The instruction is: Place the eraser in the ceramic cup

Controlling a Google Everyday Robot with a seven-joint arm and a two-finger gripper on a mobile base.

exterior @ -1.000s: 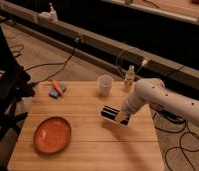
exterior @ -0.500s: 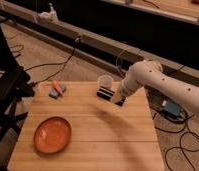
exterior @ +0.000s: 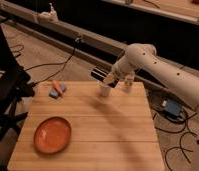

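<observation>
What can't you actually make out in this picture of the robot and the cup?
- Camera view: the gripper is above the ceramic cup with the eraser; its grip is blurred.
- The cup's inside is hidden by gripper and eraser.
- The slim white bottle is partly hidden behind the arm.
- The arm's base is cut off by the right edge.
- The blue block with an orange piece is too small to identify.

eraser [exterior: 100, 75]: black, a thin pale stripe along it
ceramic cup [exterior: 104, 90]: plain whitish
pincer [exterior: 109, 79]: white, at the far edge of the table above the cup, on a white arm [exterior: 158, 65]
table [exterior: 118, 135]: light wood with plank lines
plate [exterior: 52, 134]: orange
small block [exterior: 57, 90]: blue, with an orange piece on it
bottle [exterior: 128, 82]: white
</observation>
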